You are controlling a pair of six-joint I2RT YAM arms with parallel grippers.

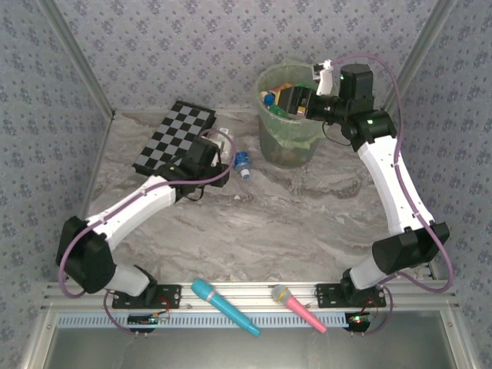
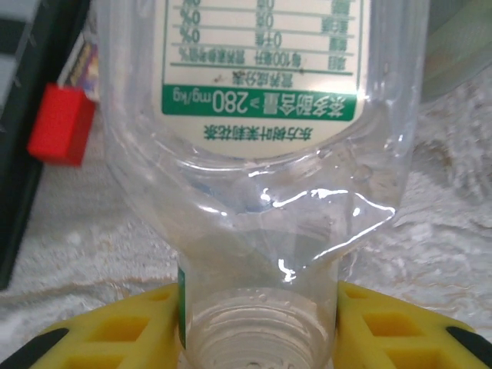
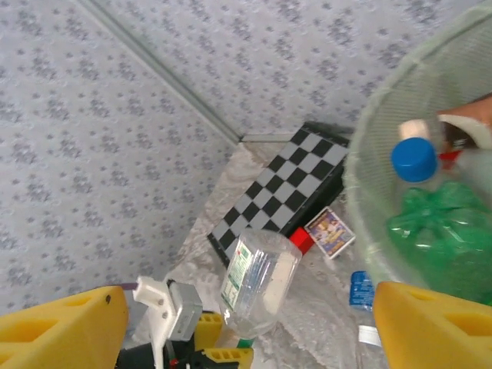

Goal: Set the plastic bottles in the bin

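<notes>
My left gripper [image 2: 257, 334] is shut on the neck of a clear plastic bottle [image 2: 261, 154] with a white and green label, its base pointing away from the wrist. From above, that gripper [image 1: 217, 147] sits by the checkerboard's right end, left of the bin [image 1: 267, 134]. A second bottle [image 1: 244, 164] with a blue label lies on the table just right of it. My right gripper [image 1: 296, 100] hangs over the bin's mouth, open, with nothing between its yellow fingers [image 3: 65, 330]. Inside the bin [image 3: 369, 154] lie green bottles [image 3: 434, 227] and one with a blue cap [image 3: 413, 159].
A checkerboard [image 1: 171, 137] lies at the back left, with a red block [image 2: 61, 123] and a small card [image 3: 330, 232] at its right end. A cyan toy microphone [image 1: 223, 306] and a pink one [image 1: 298, 307] rest on the near rail.
</notes>
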